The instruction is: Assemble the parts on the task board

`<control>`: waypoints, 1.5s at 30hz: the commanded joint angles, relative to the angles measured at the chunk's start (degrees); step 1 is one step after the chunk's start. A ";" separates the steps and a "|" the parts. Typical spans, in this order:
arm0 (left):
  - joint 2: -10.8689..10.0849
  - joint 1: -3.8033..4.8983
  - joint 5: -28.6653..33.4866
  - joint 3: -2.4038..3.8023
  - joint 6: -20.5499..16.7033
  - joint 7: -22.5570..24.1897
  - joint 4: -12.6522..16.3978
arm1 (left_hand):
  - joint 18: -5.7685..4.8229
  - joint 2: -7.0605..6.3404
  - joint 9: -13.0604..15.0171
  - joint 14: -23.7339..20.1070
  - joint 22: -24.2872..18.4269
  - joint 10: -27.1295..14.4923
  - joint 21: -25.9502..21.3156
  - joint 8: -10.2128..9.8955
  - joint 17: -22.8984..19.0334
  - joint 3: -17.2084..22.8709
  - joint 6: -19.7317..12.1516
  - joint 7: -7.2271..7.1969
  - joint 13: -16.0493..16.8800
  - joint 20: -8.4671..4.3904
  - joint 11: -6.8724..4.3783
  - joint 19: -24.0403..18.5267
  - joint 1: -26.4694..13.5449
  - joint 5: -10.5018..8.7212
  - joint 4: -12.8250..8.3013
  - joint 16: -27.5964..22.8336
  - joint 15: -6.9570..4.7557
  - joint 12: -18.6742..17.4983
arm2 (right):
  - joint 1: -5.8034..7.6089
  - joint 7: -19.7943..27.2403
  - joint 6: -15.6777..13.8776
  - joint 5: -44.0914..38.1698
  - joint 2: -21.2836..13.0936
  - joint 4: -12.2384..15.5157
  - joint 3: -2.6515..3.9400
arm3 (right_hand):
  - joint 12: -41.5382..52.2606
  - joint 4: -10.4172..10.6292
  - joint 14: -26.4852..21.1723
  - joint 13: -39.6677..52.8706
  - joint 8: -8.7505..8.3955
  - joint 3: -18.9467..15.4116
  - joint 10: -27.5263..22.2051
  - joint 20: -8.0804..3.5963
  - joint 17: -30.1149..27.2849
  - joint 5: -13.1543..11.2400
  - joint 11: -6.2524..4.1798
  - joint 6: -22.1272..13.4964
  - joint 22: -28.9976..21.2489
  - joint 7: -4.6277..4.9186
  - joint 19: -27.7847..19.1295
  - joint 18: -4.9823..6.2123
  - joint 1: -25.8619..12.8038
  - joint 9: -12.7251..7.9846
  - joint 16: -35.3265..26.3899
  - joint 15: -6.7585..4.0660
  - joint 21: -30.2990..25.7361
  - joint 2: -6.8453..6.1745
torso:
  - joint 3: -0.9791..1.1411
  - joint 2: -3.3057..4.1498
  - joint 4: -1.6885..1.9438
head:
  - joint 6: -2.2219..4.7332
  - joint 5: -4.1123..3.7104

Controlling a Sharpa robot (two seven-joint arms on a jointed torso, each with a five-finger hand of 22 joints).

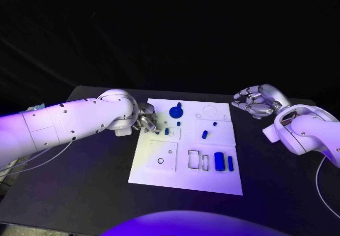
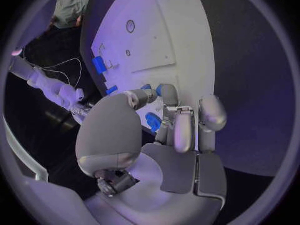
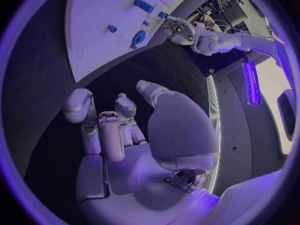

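Left hand (image 1: 147, 121): we find it at the left edge of the task board (image 1: 185, 181), fingers brought together over a small blue peg (image 1: 166, 131) that stands in the upper left raised panel (image 1: 172, 135). In the left wrist view its fingertips (image 2: 164, 92) sit right at a blue part (image 2: 154, 121), but we cannot tell whether they pinch it or merely touch it. We judge the step in hand to be seating this peg; to do it well we would keep the peg upright over its hole, press straight down, and avoid nudging the round blue knob (image 1: 176, 112) just beside it.

Task board, left to right:
- Lower left panel (image 1: 162, 156): a small ring-shaped hole, nothing in it.
- Upper middle: the round blue knob, with a tiny blue piece (image 1: 179, 123) below it.
- Lower middle: two outlined rectangular slots (image 1: 194, 159), both appearing unfilled.
- Centre right: a short blue cylinder (image 1: 204, 133) lying tilted on the plate, and a small blue stud (image 1: 214, 124) above it.
- Lower right: a large blue block (image 1: 219, 161) and a slim blue bar (image 1: 230, 163), side by side, apparently seated.
- Upper right: a faint circular recess (image 1: 210, 110), unfilled.

Right hand (image 1: 256, 102): off the board's upper right corner, above the black table (image 1: 78, 196), fingers loosely curled and apart, holding nothing
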 commanded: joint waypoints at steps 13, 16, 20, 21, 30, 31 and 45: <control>1.42 -0.63 0.14 -0.30 -0.56 -1.84 -0.98 | -0.93 0.62 -0.23 3.21 -0.11 0.10 0.16 -0.25 3.17 10.46 0.21 0.08 -0.97 0.01 0.12 0.12 -0.32 0.01 -10.24 0.36 -0.38 -0.28 | -0.06 0.51 -0.01 -0.08 0.00 0.06 0.02 | 0.09 0.35 3.29 -0.07 0.20 -0.11 0.07 -0.19 5.44 0.39 -0.24 -0.30 -0.01 0.00 -0.06 1.17 0.04 -0.14 -0.26 -0.42 -0.39 -0.06 | -0.02 0.02 -0.08 | 0.00 -0.08; 1.51 -0.64 0.18 -0.30 -0.25 -2.10 -1.05 | -0.93 0.62 -0.23 3.21 -0.11 0.10 0.16 -0.25 3.17 10.46 0.21 0.08 -0.97 0.01 0.12 0.12 -0.32 0.01 -10.24 0.36 -0.38 -0.28 | -0.06 0.51 -0.01 -0.08 -0.01 0.06 0.02 | 0.09 0.35 3.29 -0.07 0.20 -0.11 0.07 -0.19 5.44 0.39 -0.24 -0.30 -0.01 0.00 -0.06 1.17 0.04 -0.14 -0.26 -0.42 -0.39 -0.06 | -0.02 0.04 -0.06 | -0.08 -0.11; 1.59 -0.65 0.22 -0.29 1.62 -2.84 -1.00 | -0.87 0.78 -0.31 3.20 -0.47 -0.09 -0.02 -0.48 3.10 10.08 -0.06 0.17 -1.49 0.05 0.22 -0.13 -0.75 -0.38 -9.91 0.32 -0.31 -0.68 | -0.07 0.51 0.01 -0.07 0.00 0.06 0.02 | 0.09 0.35 3.29 -0.07 0.20 -0.11 0.07 -0.19 5.44 0.39 -0.24 -0.30 -0.01 0.00 -0.06 1.17 0.04 -0.14 -0.26 -0.42 -0.39 -0.06 | -0.05 0.06 -0.04 | -0.11 -0.21; 1.58 -0.65 0.27 -0.29 1.91 -2.95 -0.99 | -0.87 0.78 -0.31 3.20 -0.47 -0.09 -0.02 -0.48 3.10 10.08 -0.06 0.17 -1.49 0.05 0.22 -0.13 -0.75 -0.38 -9.91 0.32 -0.31 -0.68 | -0.07 0.51 0.01 -0.07 0.00 0.06 0.02 | 0.09 0.35 3.29 -0.07 0.20 -0.11 0.07 -0.19 5.44 0.39 -0.24 -0.30 -0.01 0.00 -0.06 1.17 0.04 -0.14 -0.26 -0.42 -0.39 -0.06 | -0.07 0.06 -0.04 | -0.12 -0.22; 1.26 -0.66 0.64 -0.26 1.80 -3.33 -0.88 | -0.86 -0.10 -0.65 3.20 -0.81 0.11 -0.60 -0.91 3.13 1.86 0.58 -0.56 -1.15 -0.02 -0.14 -0.32 -6.42 -1.31 -4.05 0.32 -0.47 -0.62 | -0.09 0.54 -0.03 -0.07 -0.03 0.04 0.02 | 0.09 0.35 3.29 -0.07 0.20 -0.11 0.07 -0.19 5.44 0.39 -0.24 -0.30 -0.01 0.00 -0.06 1.17 0.04 -0.14 -0.26 -0.42 -0.39 -0.06 | -0.04 0.02 0.01 | -0.01 -0.30; 1.22 -0.66 0.66 -0.26 1.66 -3.40 -0.87 | -0.87 -0.02 -0.87 3.20 -0.81 0.11 -0.66 -1.11 3.14 -0.14 0.98 -0.63 -0.84 -0.03 -0.19 -0.26 -7.43 -1.28 -2.31 0.32 -0.50 -0.43 | -0.09 0.55 -0.04 -0.06 -0.03 0.04 0.02 | 0.09 0.35 3.29 -0.07 0.20 -0.11 0.07 -0.19 5.44 0.39 -0.24 -0.30 -0.01 0.00 -0.06 1.17 0.04 -0.14 -0.26 -0.42 -0.39 -0.06 | -0.04 0.02 0.01 | -0.01 -0.30; -0.11 -0.63 0.95 -0.08 -1.37 -3.83 0.04 | -0.93 0.36 -1.39 3.20 -0.67 0.15 -0.90 -1.38 3.21 -15.30 2.36 -0.74 0.45 -0.11 -0.20 0.12 -12.88 -1.48 4.34 0.35 -0.55 0.26 | -0.16 0.63 -0.13 -0.06 -0.05 0.00 0.02 | 0.08 0.44 3.29 -0.11 0.25 -0.14 0.06 -0.19 5.43 0.41 -0.24 -0.33 -0.09 0.00 -0.10 1.19 0.03 -0.18 -0.27 -0.42 -0.51 -0.06 | 0.00 0.02 -0.07 | 0.23 -0.42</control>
